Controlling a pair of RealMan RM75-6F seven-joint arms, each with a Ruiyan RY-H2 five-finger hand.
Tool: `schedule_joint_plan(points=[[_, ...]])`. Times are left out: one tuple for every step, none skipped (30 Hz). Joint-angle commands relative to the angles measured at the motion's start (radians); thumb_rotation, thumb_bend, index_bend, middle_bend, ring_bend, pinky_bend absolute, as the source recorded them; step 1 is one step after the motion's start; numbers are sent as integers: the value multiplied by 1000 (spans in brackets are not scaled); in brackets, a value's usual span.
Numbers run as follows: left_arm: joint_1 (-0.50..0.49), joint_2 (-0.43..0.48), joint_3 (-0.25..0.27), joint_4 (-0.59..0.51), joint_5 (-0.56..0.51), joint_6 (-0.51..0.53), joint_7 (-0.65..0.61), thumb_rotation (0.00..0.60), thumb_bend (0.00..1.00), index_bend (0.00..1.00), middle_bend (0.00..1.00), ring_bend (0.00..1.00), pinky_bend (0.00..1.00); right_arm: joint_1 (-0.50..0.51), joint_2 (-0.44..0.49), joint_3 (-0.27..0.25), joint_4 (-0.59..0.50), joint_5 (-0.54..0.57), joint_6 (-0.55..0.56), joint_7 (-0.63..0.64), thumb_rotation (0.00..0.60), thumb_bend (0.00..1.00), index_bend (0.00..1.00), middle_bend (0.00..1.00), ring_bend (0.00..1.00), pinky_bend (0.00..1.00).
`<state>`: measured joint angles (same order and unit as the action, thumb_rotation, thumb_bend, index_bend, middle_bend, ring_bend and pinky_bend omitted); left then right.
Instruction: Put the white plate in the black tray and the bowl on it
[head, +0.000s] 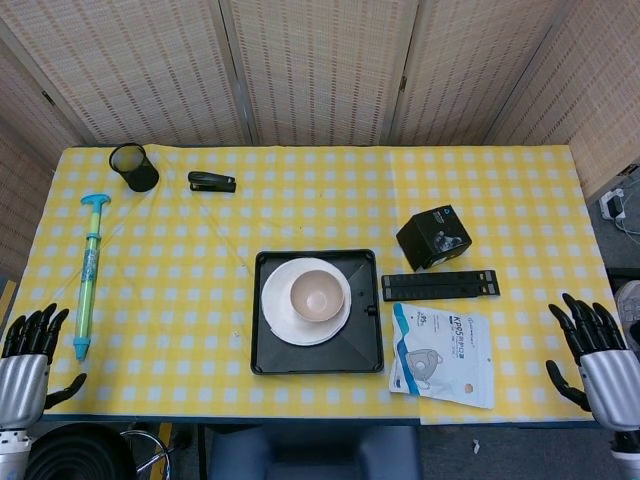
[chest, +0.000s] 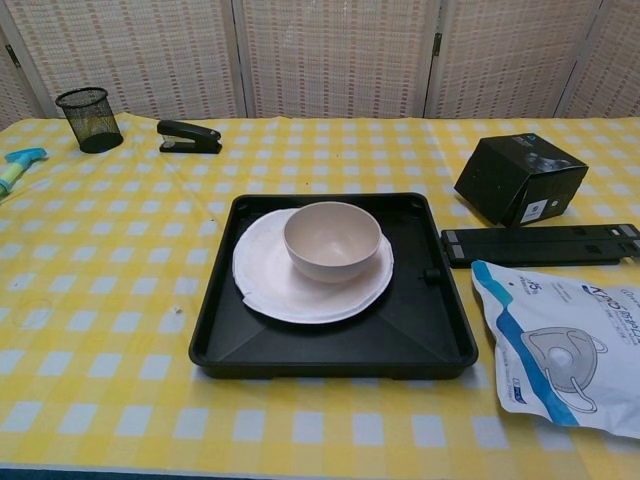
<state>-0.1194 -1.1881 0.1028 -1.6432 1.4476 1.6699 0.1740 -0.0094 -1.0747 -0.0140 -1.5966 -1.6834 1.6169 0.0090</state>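
White plate (head: 305, 302) lies flat inside the black tray (head: 316, 355), toward its far-left part, with the bowl (head: 317, 294) upright on it, mouth up; round, so no long axis. Left hand (head: 22, 363) and right hand (head: 603, 365) hover well outside the tray, fingers spread, holding nothing. From the chest view, the bowl (chest: 332, 240) looks stiff, smooth and probably breakable, best taken by its rim; the plate (chest: 300, 285), by its edge.

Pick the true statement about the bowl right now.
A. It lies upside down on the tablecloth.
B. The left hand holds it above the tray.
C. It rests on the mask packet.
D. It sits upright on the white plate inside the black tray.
D: the bowl stands open side up on the white plate, which lies in the black tray; no hand touches it.
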Motion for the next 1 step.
schedule_joint_plan(points=[[14, 7, -6, -1, 20, 1, -12, 600, 208, 70, 51, 0, 0, 5, -3, 0, -4, 1, -12, -11, 600, 423, 0, 0, 0, 0]])
